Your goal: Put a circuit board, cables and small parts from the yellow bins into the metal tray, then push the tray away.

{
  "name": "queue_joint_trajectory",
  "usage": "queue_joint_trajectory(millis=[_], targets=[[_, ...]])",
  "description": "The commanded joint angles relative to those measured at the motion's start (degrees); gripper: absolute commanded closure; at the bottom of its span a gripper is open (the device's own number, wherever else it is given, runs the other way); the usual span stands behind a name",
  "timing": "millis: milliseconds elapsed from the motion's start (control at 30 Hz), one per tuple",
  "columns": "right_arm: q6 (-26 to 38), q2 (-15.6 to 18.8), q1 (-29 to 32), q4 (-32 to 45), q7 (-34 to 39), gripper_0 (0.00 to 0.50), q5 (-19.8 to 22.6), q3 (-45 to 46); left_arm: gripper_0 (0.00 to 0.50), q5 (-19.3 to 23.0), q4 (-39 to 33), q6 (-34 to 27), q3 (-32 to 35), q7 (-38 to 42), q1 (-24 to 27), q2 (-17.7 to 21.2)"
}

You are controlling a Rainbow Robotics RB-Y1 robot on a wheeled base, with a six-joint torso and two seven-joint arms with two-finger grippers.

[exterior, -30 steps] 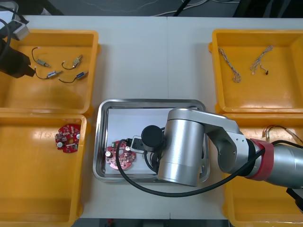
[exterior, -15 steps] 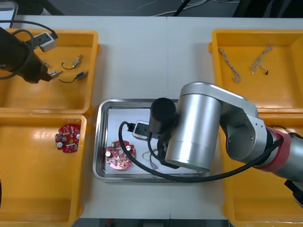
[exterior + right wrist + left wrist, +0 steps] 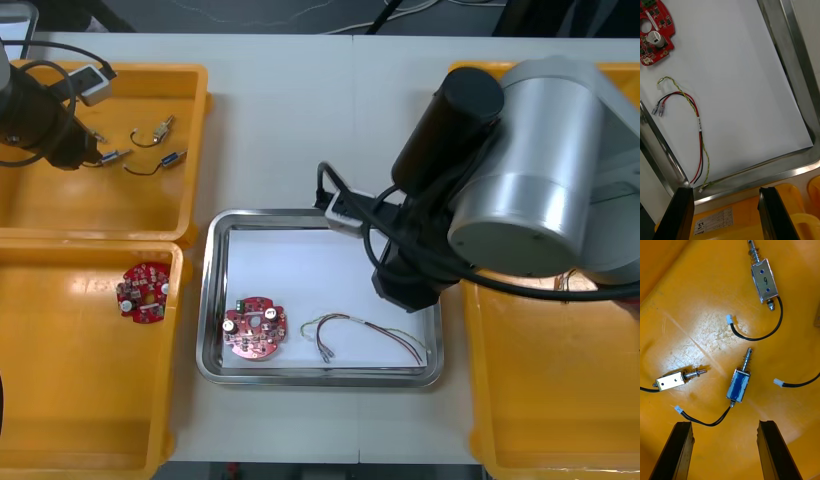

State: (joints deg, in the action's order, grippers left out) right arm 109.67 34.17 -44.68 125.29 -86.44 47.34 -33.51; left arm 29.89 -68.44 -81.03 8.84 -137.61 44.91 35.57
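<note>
Front view: board (image 3: 254, 330) at tray (image 3: 207, 300) 7 o'clock, cable (image 3: 365, 336) at 5. Right end effector (image 3: 724, 193) spread, empty, over tray's 4 o'clock edge. Step in hand: fetching small part (image 3: 739, 384). Left end effector (image 3: 724, 427) spread above it, bin (image 3: 120, 210) at tabletop 10 o'clock. Next: descend, pinch body.

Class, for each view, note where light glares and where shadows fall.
Front view: glare streaks the near left bin beside the board. Left wrist view: a bright patch on the far left bin under the left gripper, jaws open; the small metal parts cast short shadows. Right wrist view: under the right gripper, jaws open, a shadow edges the white inside of the tray along its rim.
</note>
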Motion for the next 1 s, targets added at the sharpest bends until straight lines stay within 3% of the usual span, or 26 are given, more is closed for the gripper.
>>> queue_joint_trajectory(millis=[33,333,733,1000], targets=[[0.33,3.36,-1.29,1.97,-1.01,0.0,3.46,6.43,0.0,-0.71,0.76,1.75,-1.19,-4.24,3.34,-1.29],[0.33,8.63,2.05,2.85,-0.92,0.0,8.38,15.4,0.0,-0.97,4.54,6.76,-3.74,-4.86,4.3,-2.17],[0.33,15.31,16.38,8.83,-1.71,0.0,12.77,32.45,0.0,-1.67,5.95,8.52,-4.97,-4.68,4.39,-3.14],[0.33,16.54,23.41,9.18,-1.71,0.0,13.57,41.15,0.0,-2.02,8.32,10.45,-4.97,-4.59,4.39,-3.49]])
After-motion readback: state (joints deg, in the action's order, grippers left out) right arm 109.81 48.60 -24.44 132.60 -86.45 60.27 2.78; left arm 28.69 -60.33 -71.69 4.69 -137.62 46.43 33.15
